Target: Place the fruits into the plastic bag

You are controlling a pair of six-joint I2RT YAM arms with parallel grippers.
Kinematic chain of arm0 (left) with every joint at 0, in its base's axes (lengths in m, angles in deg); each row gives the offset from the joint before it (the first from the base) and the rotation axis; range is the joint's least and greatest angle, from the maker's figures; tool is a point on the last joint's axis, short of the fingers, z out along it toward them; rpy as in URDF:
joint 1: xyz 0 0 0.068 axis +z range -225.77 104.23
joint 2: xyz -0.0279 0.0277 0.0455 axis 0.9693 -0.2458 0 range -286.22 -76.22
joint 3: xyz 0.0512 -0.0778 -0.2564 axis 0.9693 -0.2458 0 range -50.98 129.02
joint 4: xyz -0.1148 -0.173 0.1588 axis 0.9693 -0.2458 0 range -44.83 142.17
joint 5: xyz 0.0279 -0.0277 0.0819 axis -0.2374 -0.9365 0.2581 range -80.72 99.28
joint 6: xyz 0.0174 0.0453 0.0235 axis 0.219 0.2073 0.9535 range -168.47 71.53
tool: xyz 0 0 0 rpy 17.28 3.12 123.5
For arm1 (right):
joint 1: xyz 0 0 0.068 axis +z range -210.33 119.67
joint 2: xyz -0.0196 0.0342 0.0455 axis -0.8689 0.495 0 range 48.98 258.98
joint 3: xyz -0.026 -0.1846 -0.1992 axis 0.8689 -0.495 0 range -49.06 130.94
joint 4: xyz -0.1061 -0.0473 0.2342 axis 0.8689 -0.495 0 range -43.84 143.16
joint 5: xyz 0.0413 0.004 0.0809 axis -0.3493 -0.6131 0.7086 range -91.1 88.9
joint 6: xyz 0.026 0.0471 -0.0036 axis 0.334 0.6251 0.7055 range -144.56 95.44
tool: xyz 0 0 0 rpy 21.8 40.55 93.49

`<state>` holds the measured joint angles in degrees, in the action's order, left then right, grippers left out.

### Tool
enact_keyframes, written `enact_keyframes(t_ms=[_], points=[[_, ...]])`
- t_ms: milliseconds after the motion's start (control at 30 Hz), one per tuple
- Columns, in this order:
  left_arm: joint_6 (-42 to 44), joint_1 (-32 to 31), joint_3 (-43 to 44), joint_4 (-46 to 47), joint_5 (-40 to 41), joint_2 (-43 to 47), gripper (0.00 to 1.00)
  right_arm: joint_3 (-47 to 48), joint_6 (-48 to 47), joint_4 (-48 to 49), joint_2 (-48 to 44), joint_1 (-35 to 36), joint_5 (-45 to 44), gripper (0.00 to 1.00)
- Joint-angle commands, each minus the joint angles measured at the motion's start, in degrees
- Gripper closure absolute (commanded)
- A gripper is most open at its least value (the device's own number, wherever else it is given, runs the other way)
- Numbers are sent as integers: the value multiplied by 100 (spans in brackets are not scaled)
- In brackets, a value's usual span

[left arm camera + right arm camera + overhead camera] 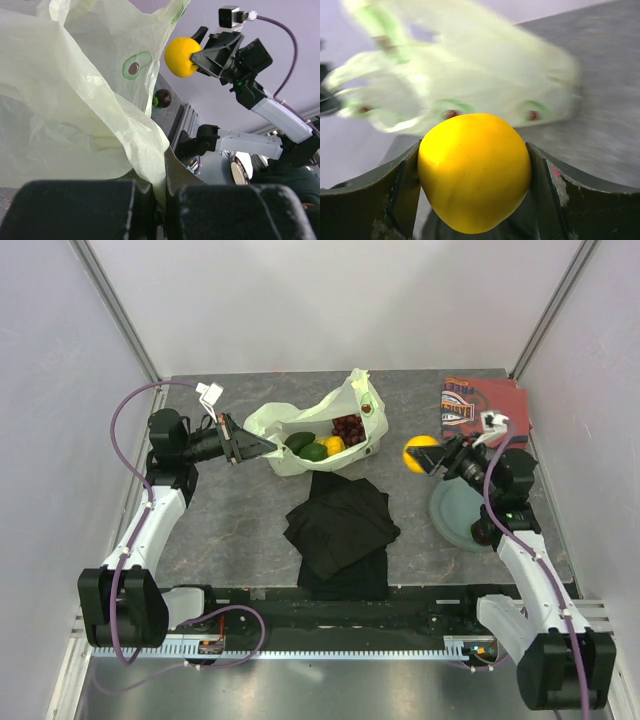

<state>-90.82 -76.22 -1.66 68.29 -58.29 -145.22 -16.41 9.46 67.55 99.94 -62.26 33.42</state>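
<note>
The pale yellow-green plastic bag [318, 425] lies open at the table's middle back. Inside it show a dark red grape bunch [348, 427], a small yellow fruit [334, 444] and green fruits [306, 447]. My left gripper [262, 445] is shut on the bag's left edge [155, 165] and holds it up. My right gripper [420, 457] is shut on a round yellow fruit [418, 453], held above the table to the right of the bag; the fruit fills the right wrist view [474, 171] and shows in the left wrist view [182, 56]. A dark maroon round fruit [162, 98] lies on a plate.
A folded black cloth [340, 525] lies in front of the bag. A round grey-green plate [462, 512] sits under my right arm. A red-orange patterned cloth [483, 405] lies at the back right. Grey walls close in the table.
</note>
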Motion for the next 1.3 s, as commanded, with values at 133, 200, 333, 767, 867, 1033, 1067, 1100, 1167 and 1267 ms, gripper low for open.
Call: enact_keyframes(t_ms=[133, 200, 333, 767, 867, 1033, 1067, 1100, 1167, 1267], points=[[113, 1, 166, 84, 16, -35, 98, 1472, -431, 442, 537, 1844, 459, 100], [121, -8, 166, 84, 16, -27, 99, 1848, -606, 249, 791, 2336, 275, 100], [113, 1, 166, 84, 16, -35, 98, 2544, -1351, -330, 1328, 3110, -155, 100], [122, 1, 175, 84, 16, -35, 98, 4276, -2207, -1799, 2998, 4482, -2686, 100], [122, 1, 183, 84, 7, -27, 98, 4486, -1918, -1930, 3174, 4474, -3599, 100], [113, 1, 174, 84, -2, -35, 98, 4909, -1741, -2335, 3543, 4491, -3901, 100], [113, 1, 174, 84, -2, -27, 98, 5031, -1741, -2388, 3700, 4509, -3988, 100], [113, 1, 183, 84, -2, -35, 99, 5111, -1767, -2467, 3780, 4518, -4084, 100], [113, 1, 174, 84, -2, -35, 99, 5408, -1855, -2835, 4087, 4614, -4574, 100], [113, 1, 183, 84, 16, -35, 98, 5909, -1917, -3450, 4578, 4755, -5147, 100]])
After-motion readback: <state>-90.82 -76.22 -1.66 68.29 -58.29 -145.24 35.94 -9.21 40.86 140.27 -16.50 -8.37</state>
